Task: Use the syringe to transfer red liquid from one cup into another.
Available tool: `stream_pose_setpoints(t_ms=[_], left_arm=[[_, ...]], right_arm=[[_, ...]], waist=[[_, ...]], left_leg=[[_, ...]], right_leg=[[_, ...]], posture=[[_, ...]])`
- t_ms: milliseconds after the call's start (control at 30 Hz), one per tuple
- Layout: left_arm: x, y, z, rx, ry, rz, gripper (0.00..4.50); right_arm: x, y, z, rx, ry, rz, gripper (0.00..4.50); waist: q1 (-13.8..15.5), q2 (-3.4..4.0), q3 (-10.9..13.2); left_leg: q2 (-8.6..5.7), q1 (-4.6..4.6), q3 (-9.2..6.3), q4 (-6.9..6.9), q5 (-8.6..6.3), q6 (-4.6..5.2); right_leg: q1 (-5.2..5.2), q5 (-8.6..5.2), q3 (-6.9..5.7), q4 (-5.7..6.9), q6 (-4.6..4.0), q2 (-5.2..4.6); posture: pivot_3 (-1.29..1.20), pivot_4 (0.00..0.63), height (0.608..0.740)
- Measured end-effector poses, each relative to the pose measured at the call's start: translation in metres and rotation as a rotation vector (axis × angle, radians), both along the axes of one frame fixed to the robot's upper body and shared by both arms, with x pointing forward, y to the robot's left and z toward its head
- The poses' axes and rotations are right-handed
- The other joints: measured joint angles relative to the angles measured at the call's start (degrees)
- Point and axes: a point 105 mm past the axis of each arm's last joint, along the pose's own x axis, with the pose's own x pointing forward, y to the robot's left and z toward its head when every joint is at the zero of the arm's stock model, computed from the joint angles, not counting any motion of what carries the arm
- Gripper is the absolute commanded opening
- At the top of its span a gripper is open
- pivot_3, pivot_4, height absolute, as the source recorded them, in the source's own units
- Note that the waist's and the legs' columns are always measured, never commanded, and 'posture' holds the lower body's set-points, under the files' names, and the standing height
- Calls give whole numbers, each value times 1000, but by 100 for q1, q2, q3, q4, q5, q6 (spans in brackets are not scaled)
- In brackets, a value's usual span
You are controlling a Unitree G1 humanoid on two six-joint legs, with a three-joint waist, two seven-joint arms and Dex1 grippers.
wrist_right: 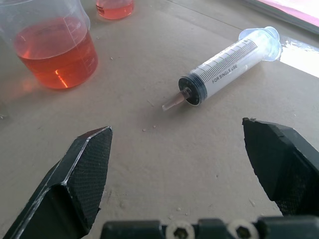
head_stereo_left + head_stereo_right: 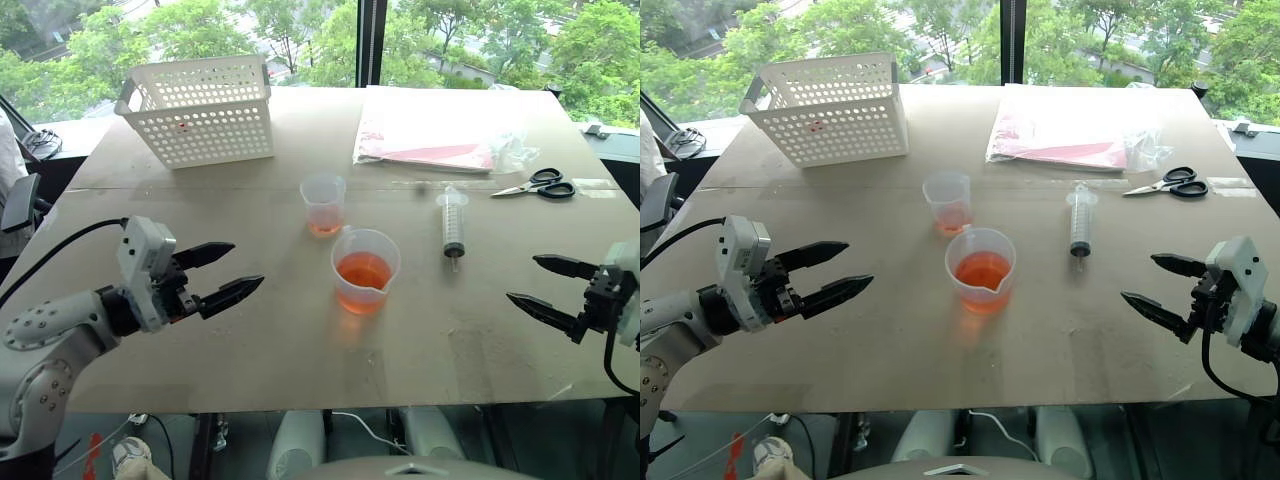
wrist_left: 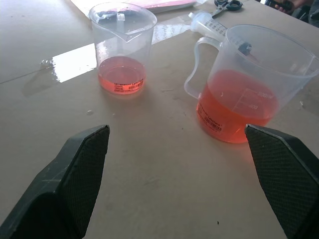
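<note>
A broad brown cardboard-covered table (image 2: 200, 330) spans the head view. At its upper left stands a white perforated plastic basket (image 2: 203, 110); at upper right lies a clear plastic bag over red-and-white sheets (image 2: 440, 135). The left gripper (image 2: 222, 272) hangs at lower left and the right gripper (image 2: 535, 283) at lower right, each with jaws apart and holding nothing. Near centre sits the larger clear spouted measuring cup (image 2: 365, 270) with orange-red liquid (image 2: 362, 270) in it. Just above it and to the left is the smaller clear cup (image 2: 324, 204), a little liquid at its bottom. Right of both lies the clear syringe (image 2: 453, 224), nozzle toward the lower edge. Black-handled scissors (image 2: 537, 186) lie further right.
</note>
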Motion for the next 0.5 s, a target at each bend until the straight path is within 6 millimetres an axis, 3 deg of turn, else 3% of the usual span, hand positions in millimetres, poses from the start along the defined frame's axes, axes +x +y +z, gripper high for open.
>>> stream_pose_setpoints(t_ms=[67,133,233,300,500], left_arm=[[0,0,0,-2,-1,1,4423],[8,-11,15,-50,-51,-21,4423],[4,-40,43,-78,-152,-141,4423],[2,-44,45,-81,-154,-157,4423],[-8,-62,47,-46,-148,-248,4423]], right_arm=[[2,1,0,4,3,-4,4500],[36,21,18,43,28,-55,4500],[64,46,48,14,28,-95,4500],[70,50,46,-6,80,-129,4500],[122,61,38,-39,381,-394,4500]], waist=[[0,0,0],[-83,0,8],[-79,-9,-3],[-39,-13,-6],[-29,-8,0]], left_leg=[[0,1,0,0,0,0],[14,11,-1,10,1,2],[11,17,-2,8,3,2],[9,9,7,-1,2,0],[-2,-37,21,-7,1,0]], right_leg=[[1,0,0,0,0,0],[-3,13,19,3,-7,3],[1,26,14,3,-26,7],[-1,23,10,0,-27,12],[-47,25,20,-8,-18,6]], posture=[[0,150,740],[0,150,740],[0,150,740],[0,150,740],[0,150,740]])
